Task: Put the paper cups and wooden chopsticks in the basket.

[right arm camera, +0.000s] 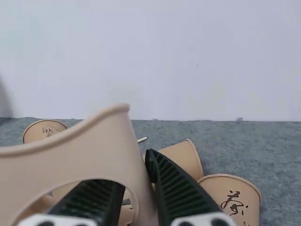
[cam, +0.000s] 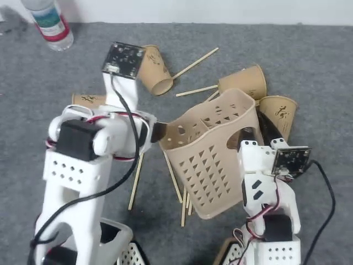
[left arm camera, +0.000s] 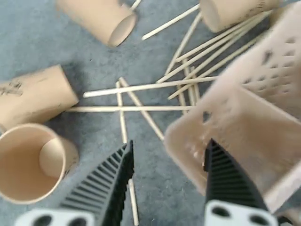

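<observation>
A clear bottle (cam: pixel 51 22) with a red-banded label is at the far left of the grey counter (cam: pixel 309 55). The left claw (left arm camera: pixel 169 146) is spread wide and grips nothing, with a corner of the beige basket (left arm camera: pixel 244 122) between its fingers. Tan paper cups (cam: pixel 156 70) marked with dark brush-style writing lie on their sides among thin, pale wooden chopsticks (cam: pixel 196 63) scattered on the counter. The basket, pierced with triangle holes, sits tilted in the middle. The right claw (right arm camera: pixel 134 172) is clamped on its wall beside a handle hole.
</observation>
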You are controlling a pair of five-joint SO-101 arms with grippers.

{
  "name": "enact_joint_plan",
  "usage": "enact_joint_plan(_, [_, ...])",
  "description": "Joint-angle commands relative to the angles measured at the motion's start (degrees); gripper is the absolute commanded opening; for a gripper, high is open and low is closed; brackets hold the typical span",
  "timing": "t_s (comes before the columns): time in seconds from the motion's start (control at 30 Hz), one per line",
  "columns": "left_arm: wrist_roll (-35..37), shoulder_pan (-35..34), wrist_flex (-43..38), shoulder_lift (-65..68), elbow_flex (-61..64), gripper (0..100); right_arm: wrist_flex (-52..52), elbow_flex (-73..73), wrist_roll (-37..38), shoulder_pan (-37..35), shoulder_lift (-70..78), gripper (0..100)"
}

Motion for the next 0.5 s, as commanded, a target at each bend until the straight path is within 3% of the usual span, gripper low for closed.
enact_joint_plan(0.0, [0.79, 4.31, 1.41, 0.26, -3.91, 25, -1.98, -0.79, -1.05, 0.31, -0.92, 0.7])
enact_joint_plan(0.27, [-2.55, 10.11, 1.49, 7.74, -3.91, 25, -5.67, 1.58, -0.79, 0.40, -0.92, 0.8])
enact_joint_plan(0.47, [-5.45, 10.37, 1.32, 15.74, -4.18, 24, -5.67, 1.49, -0.79, 0.48, -0.92, 0.8])
